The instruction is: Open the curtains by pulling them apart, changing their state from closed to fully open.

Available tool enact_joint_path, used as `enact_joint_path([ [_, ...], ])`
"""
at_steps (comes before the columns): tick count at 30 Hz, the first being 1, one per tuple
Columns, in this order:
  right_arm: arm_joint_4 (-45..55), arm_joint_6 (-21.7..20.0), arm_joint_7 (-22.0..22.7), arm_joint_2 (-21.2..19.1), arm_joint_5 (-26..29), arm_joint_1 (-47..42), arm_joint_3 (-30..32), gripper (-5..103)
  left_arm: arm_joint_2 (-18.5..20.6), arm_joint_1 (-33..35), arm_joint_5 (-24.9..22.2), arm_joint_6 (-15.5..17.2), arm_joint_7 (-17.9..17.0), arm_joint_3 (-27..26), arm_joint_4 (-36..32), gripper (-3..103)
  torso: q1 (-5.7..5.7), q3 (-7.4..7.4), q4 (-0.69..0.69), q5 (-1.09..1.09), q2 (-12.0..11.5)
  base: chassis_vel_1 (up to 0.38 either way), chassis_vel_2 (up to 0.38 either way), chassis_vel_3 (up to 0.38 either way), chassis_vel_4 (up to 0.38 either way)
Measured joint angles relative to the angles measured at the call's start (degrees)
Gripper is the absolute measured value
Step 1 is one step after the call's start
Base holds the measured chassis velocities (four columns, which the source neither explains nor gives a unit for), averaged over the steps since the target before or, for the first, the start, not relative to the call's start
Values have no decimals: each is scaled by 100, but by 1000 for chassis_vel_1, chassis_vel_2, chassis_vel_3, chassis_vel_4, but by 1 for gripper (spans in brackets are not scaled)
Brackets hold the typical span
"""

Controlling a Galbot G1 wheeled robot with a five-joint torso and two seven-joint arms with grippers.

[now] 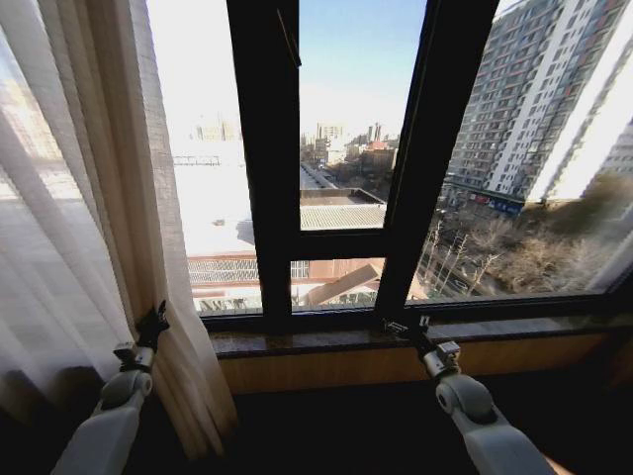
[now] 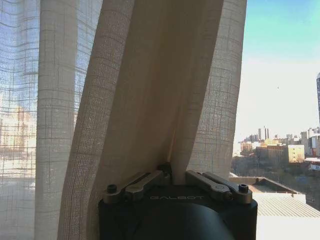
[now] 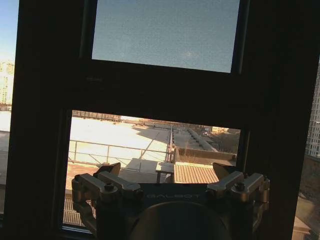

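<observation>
So the curtains were bunched up at the robot's left of the dark window frame, hanging in a thick gathered bundle of sheer cream pleats that ran down past the stone window sill. Most of the glass to the right of that bundle was already uncovered, with city rooftops and a tall apartment block visible outside.

The left gripper was right up against the inner edge of that fabric bundle, just above the level of the sill and to the left of the frame's central post. In the left wrist view, the left gripper had its linkages folded in toward the middle and a fold of the curtains came down right into the pinch point, so the fingers looked clamped on the cloth.

The right gripper sat at the sill, at the foot of the slanted right post of the window frame, well apart from the curtains. From the right wrist view, the right gripper faced the window frame head-on, fingers spread wide with nothing between them, just the lower pane and a sunlit flat roof beyond it.

Below the sill there was a wooden panel, in shadow.
</observation>
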Motion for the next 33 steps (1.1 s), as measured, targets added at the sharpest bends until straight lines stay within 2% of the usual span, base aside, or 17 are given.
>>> enact_joint_path([
  [3, 0, 0, 0, 0, 0, 0, 0, 100, 2, 14, -3, -3, 0, -3, -23, 0, 0, -1, -4, 3, 0, 361, 366, -344, -373],
  [13, 0, 0, -1, 1, 0, 0, -1, 100, -52, 56, 10, -9, -1, 13, -101, 0, -3, -2, 1, -1, 0, 292, 270, -274, -283],
  [18, 1, 0, -1, 1, 0, 0, 0, 100, -34, 70, 12, -9, -4, 16, -106, 0, -3, -1, -1, -2, 1, 36, 20, -28, -32],
  [20, -2, 0, 0, 1, 0, 0, 0, 100, 1, 80, 9, -21, -3, 16, -114, 0, -3, -1, -4, 9, 0, -29, -22, 23, 24],
  [26, -2, 0, 0, 0, 0, 0, 2, 100, 27, 124, 4, -32, 2, 24, -195, 0, -3, -1, -5, 3, 0, -46, -32, 24, 30],
  [29, -1, 0, 0, 0, 0, 0, 2, 100, -25, 147, 19, -32, 1, 62, -297, 0, -3, -1, 0, -3, 0, 17, 8, -6, 1],
  [33, -1, 0, -1, 0, 0, 0, 1, 100, -66, 138, 37, -17, -2, 98, -337, 0, -3, -1, -1, 1, 1, 0, 0, 0, 0],
])
